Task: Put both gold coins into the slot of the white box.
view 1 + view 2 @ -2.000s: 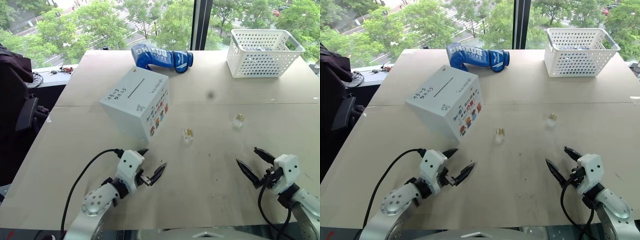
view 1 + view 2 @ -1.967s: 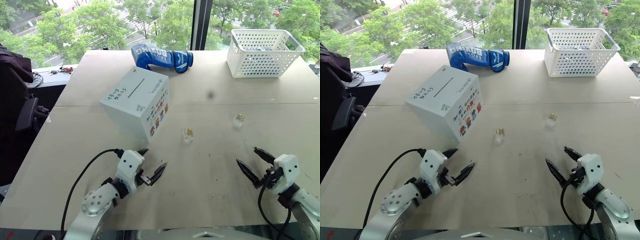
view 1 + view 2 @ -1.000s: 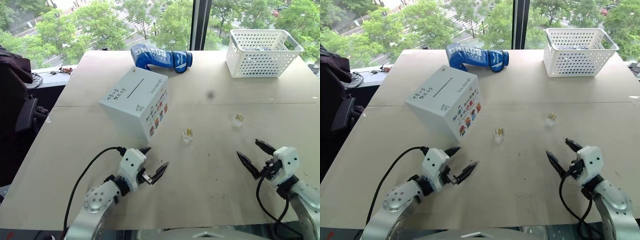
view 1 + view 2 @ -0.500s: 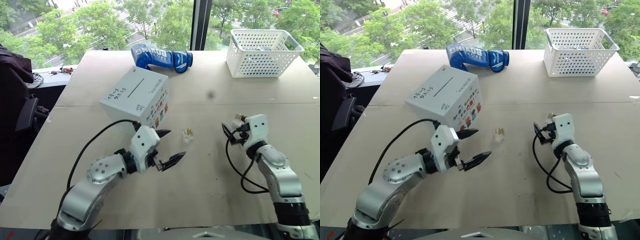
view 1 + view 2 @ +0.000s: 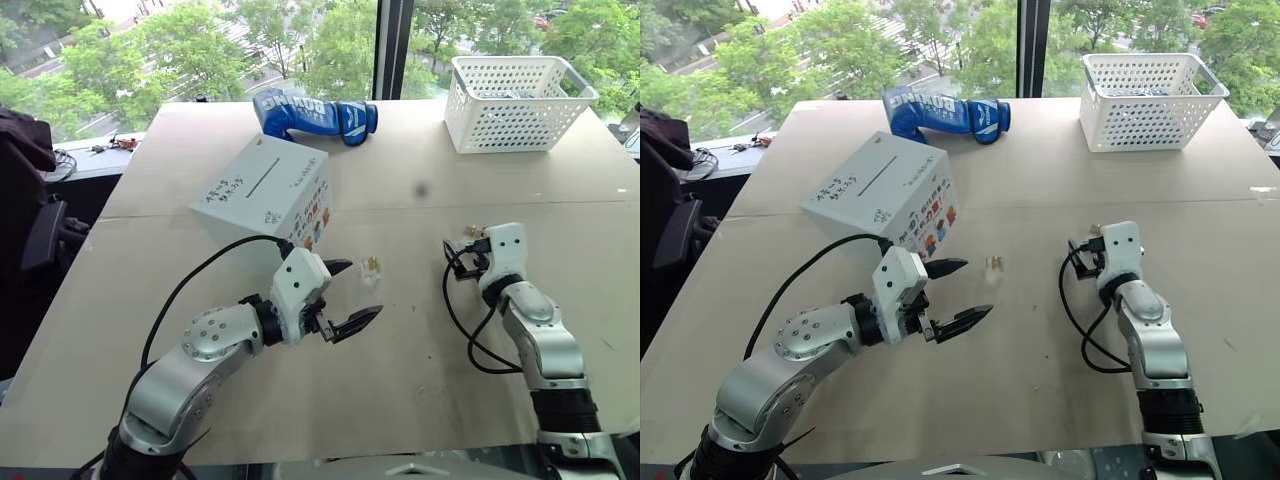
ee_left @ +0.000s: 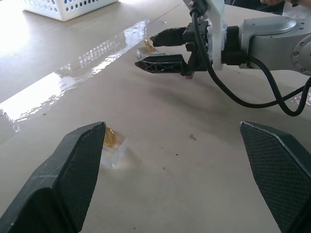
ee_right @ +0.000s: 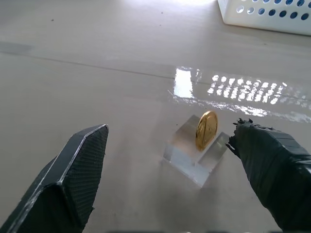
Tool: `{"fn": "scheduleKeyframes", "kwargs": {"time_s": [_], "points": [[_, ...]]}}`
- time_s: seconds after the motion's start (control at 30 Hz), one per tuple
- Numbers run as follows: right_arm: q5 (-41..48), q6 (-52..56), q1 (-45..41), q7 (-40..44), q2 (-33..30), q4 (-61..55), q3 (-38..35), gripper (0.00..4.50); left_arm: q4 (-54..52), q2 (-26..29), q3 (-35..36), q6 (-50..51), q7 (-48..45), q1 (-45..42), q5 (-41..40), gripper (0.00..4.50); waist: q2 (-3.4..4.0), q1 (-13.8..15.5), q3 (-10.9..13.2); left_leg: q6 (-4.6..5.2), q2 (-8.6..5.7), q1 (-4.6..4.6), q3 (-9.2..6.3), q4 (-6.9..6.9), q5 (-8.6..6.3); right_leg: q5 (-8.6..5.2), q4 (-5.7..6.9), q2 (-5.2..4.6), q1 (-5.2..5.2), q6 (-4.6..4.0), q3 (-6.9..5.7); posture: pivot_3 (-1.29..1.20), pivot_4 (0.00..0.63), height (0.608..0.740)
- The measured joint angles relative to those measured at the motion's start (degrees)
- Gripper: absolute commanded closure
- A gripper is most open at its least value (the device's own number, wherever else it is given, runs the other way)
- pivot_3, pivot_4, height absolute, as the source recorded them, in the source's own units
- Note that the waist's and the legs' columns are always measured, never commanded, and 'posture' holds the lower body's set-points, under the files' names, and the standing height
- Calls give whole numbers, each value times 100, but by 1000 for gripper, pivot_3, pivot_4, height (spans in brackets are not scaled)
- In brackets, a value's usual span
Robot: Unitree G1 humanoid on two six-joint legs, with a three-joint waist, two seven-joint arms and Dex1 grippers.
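The white box (image 5: 262, 196) stands at the table's middle left, its slot (image 5: 265, 180) a dark slit on the top face. One gold coin (image 5: 371, 265) stands upright in a small clear block just right of the box. My left gripper (image 5: 352, 294) is open close to it, and in the left wrist view that coin (image 6: 111, 137) sits beside one finger (image 6: 77, 179). The other gold coin (image 7: 206, 130) stands in its own clear block (image 7: 193, 156) just ahead of my open right gripper (image 7: 169, 133), close to one fingertip (image 7: 238, 138). Neither gripper holds anything.
A white perforated basket (image 5: 518, 92) stands at the far right of the table. A blue boxing glove (image 5: 312, 113) lies behind the box. Black cables loop from both wrists. A dark chair (image 5: 40, 235) stands off the table's left edge.
Both arms have reached forward from the table's near edge. The left gripper has come up beside the middle coin, and the right gripper has come up to the right coin. Both stay open.
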Motion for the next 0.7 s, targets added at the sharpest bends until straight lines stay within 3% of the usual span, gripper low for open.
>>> {"fn": "scheduleKeyframes", "kwargs": {"time_s": [0.23, 0.7], "points": [[67, -11, -52, -61, 128, 10, -96, 4252, 0, 4, 48, 2, 64, -100, -89, 0, 0, -5, 0, -1, 2, -1, 2, 0, 0, 0, 1, 0, -3, 0, 2, 0, 150, 740], [-2, -2, -165, -186, 184, 168, -106, 4252, -61, 40, 48, 136, 187, -149, -118, 0, 0, -16, 0, 0, 2, 0, 4, 0, 0, 0, 2, 0, -3, -1, 5, 0, 150, 740]]}}
